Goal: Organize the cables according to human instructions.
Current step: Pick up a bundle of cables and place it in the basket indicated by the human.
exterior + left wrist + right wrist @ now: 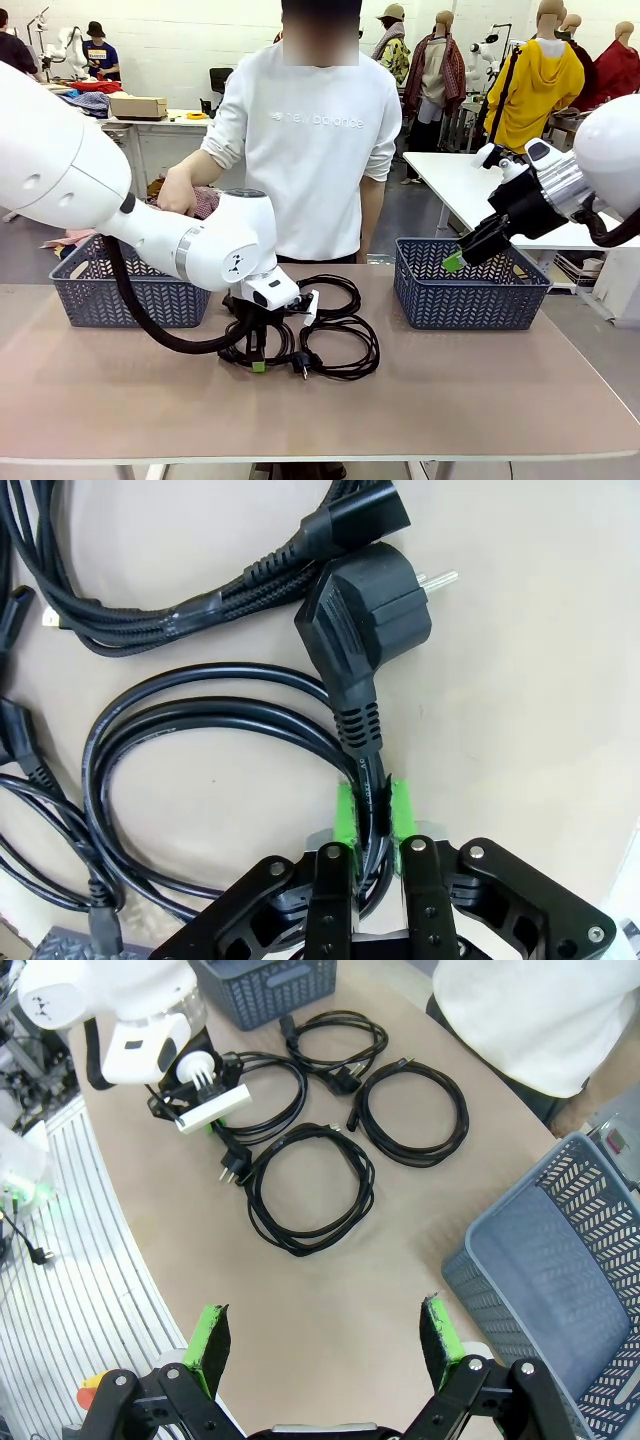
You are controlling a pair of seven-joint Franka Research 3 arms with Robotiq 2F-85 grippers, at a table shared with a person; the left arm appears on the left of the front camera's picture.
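4 thin black cables (362,1195) lie coiled in round loops.

Even overhead light is giving soft shadows on the tabletop (480,390); wrist views are bowing at edges, all sharp.

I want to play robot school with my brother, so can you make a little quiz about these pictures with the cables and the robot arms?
1. True or false: the left gripper is shut on a cable just below its plug.
2. How many coiled cables lie on the table? A two, B four, C six.
3. Fill in the missing word: the right gripper has its jaws ____.
Key: 1 true; 2 B; 3 open.
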